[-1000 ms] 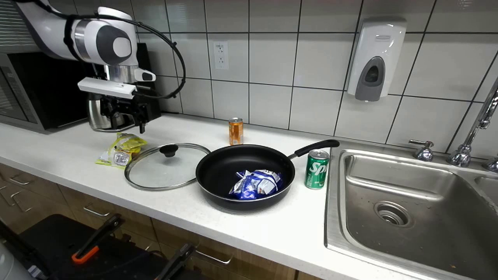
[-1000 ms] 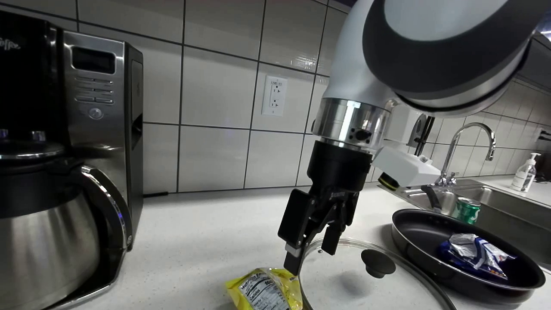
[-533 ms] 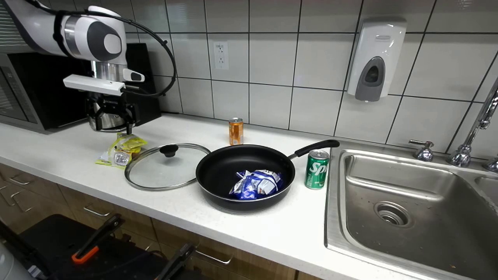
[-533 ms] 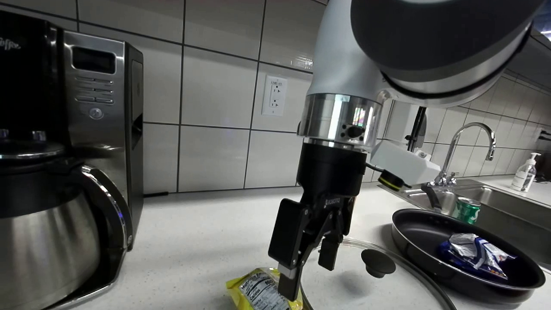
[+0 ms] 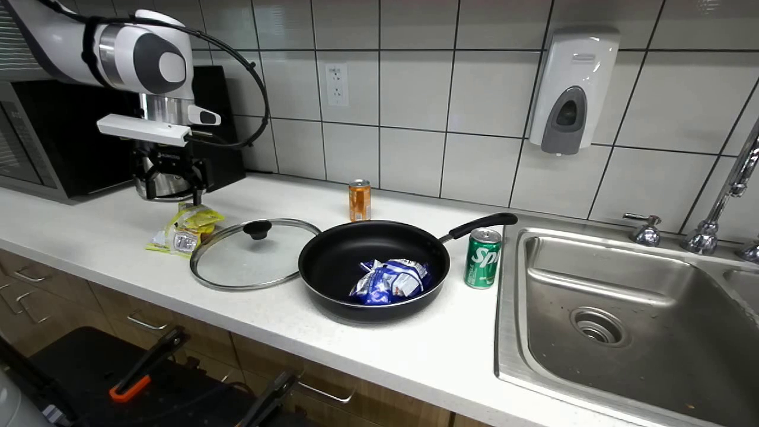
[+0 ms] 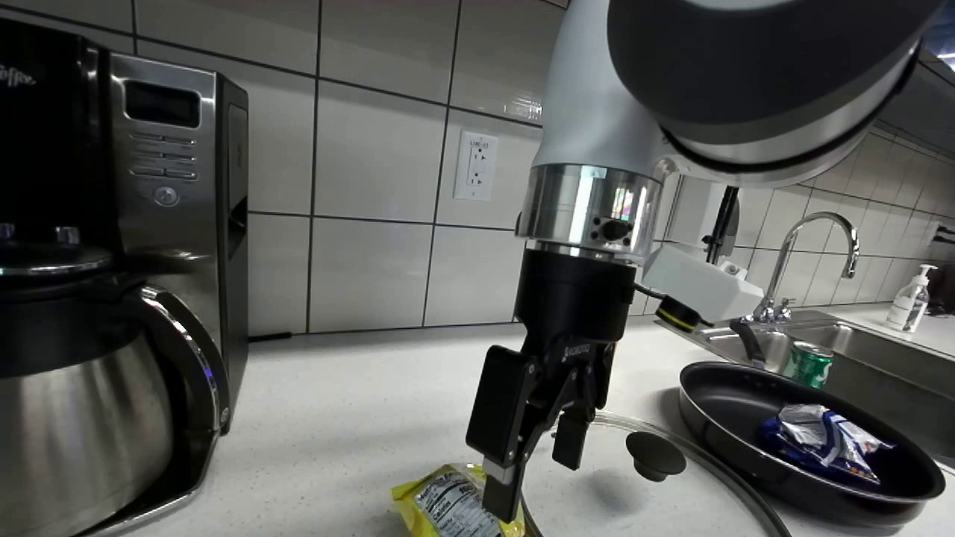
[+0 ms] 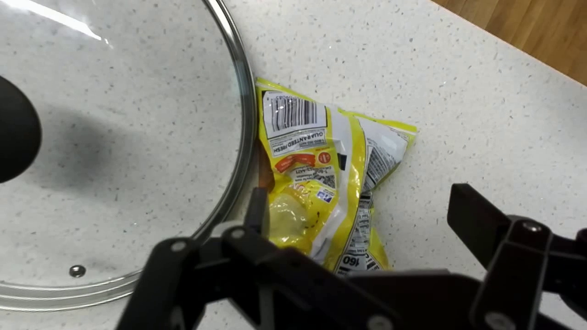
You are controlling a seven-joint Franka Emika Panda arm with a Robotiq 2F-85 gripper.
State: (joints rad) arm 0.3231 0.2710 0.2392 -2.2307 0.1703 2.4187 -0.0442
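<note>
In the wrist view, the glass lid (image 7: pixel 142 151) obstructs frame left, with minimal clearance to the yellow bag (image 7: pixel 316 174). Bare counter (image 7: pixel 463 110) at upper right permits passage.

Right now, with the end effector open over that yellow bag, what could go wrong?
In the wrist view, one side of the end effector appears close to the glass lid, so lowering could knock the lid. The yellow bag looks crumpled and shiny, so it might slip from a grip.
</note>
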